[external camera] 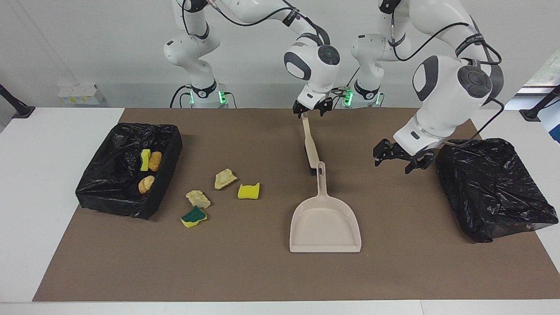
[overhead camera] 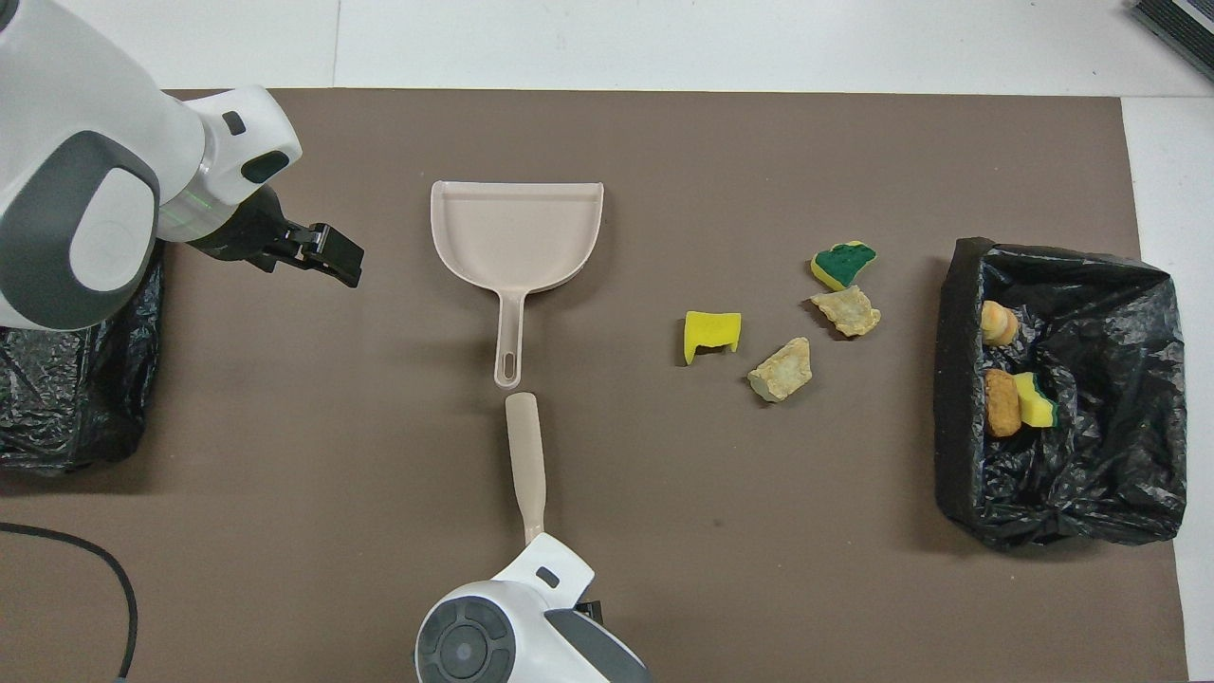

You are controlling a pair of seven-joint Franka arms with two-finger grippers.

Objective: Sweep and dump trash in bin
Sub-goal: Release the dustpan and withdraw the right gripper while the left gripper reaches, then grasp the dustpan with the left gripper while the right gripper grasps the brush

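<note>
Four scraps of trash lie loose on the mat beside the bin (external camera: pixel 113 203): a yellow sponge bit (external camera: pixel 248 191) (overhead camera: pixel 711 332), two beige chunks (external camera: pixel 225 178) (external camera: pixel 198 198) and a green-and-yellow sponge (external camera: pixel 194 216) (overhead camera: pixel 842 263). Three more scraps lie in the bin (overhead camera: pixel 958 379). The beige dustpan (external camera: pixel 324 223) (overhead camera: pixel 517 232) lies flat at mid-table. The brush (external camera: pixel 310 146) (overhead camera: pixel 526 455) lies in line with its handle, nearer the robots. My right gripper (external camera: pixel 311 113) is open above the brush handle's end. My left gripper (external camera: pixel 393 159) (overhead camera: pixel 322 261) hangs open, empty, over the mat beside the dustpan.
A second box wrapped shut in black plastic (external camera: pixel 494 188) (overhead camera: pixel 76 379) stands at the left arm's end of the table. The brown mat (external camera: pixel 245 271) covers the working area, with white tabletop around it.
</note>
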